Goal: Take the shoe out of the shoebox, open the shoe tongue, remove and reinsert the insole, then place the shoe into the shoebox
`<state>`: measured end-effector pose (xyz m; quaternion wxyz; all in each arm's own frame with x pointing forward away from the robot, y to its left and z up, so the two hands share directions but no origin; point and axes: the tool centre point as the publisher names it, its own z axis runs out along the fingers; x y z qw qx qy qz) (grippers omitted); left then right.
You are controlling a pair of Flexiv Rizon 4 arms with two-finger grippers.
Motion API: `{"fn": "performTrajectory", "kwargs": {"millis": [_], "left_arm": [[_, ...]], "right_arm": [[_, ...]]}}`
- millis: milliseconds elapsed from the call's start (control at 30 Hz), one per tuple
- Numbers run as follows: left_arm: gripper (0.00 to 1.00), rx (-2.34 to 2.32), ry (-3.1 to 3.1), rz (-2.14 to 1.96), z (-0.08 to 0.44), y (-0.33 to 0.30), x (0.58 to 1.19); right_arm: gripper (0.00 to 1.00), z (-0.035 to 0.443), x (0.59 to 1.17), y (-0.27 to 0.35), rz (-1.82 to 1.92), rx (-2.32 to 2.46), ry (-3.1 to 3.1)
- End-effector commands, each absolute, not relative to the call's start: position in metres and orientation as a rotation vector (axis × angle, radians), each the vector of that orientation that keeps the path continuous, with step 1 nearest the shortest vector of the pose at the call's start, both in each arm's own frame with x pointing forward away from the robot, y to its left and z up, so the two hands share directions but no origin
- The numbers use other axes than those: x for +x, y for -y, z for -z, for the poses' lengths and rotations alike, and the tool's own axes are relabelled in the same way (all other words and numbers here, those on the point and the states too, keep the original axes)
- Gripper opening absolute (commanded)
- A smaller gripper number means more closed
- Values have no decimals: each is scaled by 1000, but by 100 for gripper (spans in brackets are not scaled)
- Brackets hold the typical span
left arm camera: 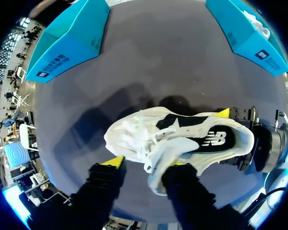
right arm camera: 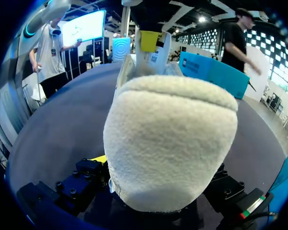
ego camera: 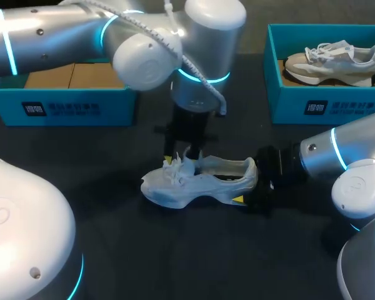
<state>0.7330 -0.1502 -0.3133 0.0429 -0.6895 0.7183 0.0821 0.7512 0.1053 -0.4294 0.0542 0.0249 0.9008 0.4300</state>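
Observation:
A white shoe [ego camera: 200,181] stands on its sole in the middle of the dark table, toe toward my left. My left gripper [ego camera: 178,156] comes straight down over its laces. In the left wrist view the raised tongue [left arm camera: 161,155] rests against one finger while the other finger stands beside the shoe [left arm camera: 182,136]; the left gripper [left arm camera: 145,165] is open, with bare table showing in the gap. My right gripper [ego camera: 253,184] has a finger on each side of the heel and is shut on it. The heel [right arm camera: 168,139] fills the right wrist view, above the right gripper [right arm camera: 158,191].
A teal shoebox [ego camera: 62,100] with a brown inside stands at the back left. A second teal shoebox [ego camera: 319,100] at the back right holds a beige shoe [ego camera: 334,62]. Dark table lies in front of the white shoe.

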Motion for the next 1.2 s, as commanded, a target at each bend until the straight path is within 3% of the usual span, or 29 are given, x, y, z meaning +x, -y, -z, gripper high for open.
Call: {"fn": "performTrajectory", "kwargs": {"millis": [33,433,867,967,1067,1133,1167,1200], "left_arm": [[0,-2140,-2226,-160,313,140,729],[0,-2276,-2215,14,322,121,724],[0,-2386,-2105,-173,347,93,728],[11,-2399,-2099,-223,356,92,731],[33,-2409,-2109,-269,365,93,733],[58,-2424,-2115,-277,369,94,733],[87,-2427,-2118,-290,372,95,733],[100,-2436,-2119,-297,373,95,733]], "right_arm": [[0,431,749,-107,-1301,78,-2738],[0,431,749,-107,-1301,78,-2738],[0,431,749,-107,-1301,78,-2738],[0,431,749,-107,-1301,78,-2738],[0,431,749,-107,-1301,78,-2738],[0,431,749,-107,-1301,78,-2738],[0,431,749,-107,-1301,78,-2738],[0,431,749,-107,-1301,78,-2738]]}}
